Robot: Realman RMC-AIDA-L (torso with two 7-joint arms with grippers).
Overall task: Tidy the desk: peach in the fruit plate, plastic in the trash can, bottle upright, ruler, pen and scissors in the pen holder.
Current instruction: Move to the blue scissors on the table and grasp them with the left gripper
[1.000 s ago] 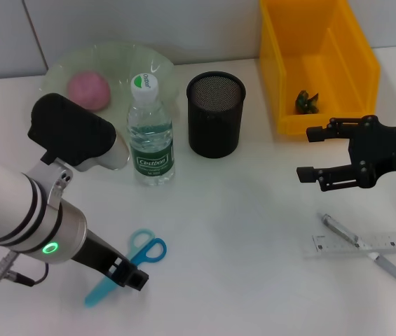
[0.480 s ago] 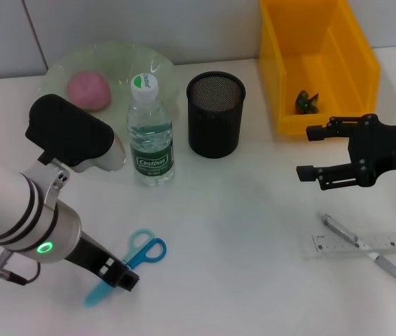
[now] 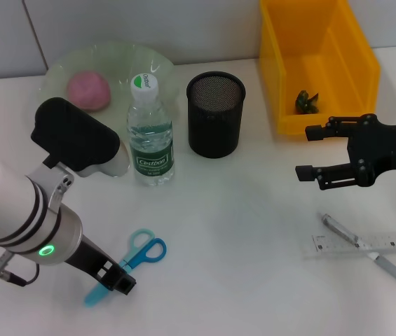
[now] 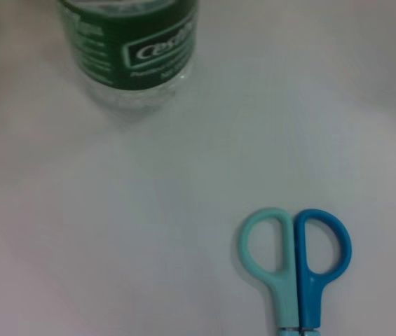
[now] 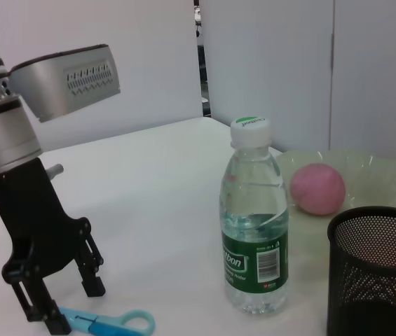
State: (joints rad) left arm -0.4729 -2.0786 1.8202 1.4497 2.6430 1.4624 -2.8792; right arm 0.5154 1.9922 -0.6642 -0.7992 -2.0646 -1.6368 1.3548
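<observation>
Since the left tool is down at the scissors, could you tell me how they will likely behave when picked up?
The scissors lie flat and closed on the table, so they probably feel stiff and light. The left tool straddles the blade end, so the looped handles may sag. The smooth plastic may slip unless pinched firmly.

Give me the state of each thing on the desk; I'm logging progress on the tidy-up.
Peach: in the plate.
Bottle: upright, capped.
Holder: upright, nothing visible inside.
Bin: holds a green scrap.
Scissors: flat on desk, closed.
Pen: on desk, crossing the ruler.
Left gripper: open, straddling the scissors' blades.
Right gripper: open, empty, in front of the bin.
</observation>
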